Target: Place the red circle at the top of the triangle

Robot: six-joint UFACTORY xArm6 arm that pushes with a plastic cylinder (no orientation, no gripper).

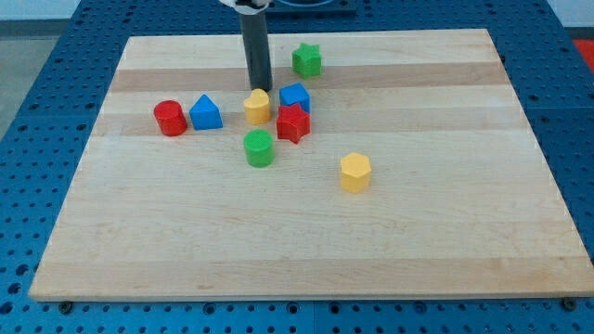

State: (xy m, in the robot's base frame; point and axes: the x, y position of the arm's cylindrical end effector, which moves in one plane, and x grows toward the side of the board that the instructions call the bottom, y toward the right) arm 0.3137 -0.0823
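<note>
Camera view
Board: pale wooden board [306, 241] on a blue perforated table [28, 93].
Rod: straight dark rod [256, 51] comes down from the view's top, upright.
My tip [259, 88]: at the far edge of the yellow heart-like block [257, 106], touching or just short of it; cannot tell which.
Claw: none fitted, the arm ends in the bare rod, so there is nothing to open, close or grip.
Red circle (red cylinder block) [170, 118]: left part of the board, just left of the blue triangle block [205, 112], a narrow gap between them.
Cluster right of tip: blue block [294, 96], shape unclear, with the red star block [293, 122] touching its near side.
Green cylinder block [259, 148]: near side of the yellow heart-like block, apart from it.
Green star block [307, 59]: far side, right of the rod.
Yellow hexagon block [355, 173]: alone, nearer and to the right.
</note>
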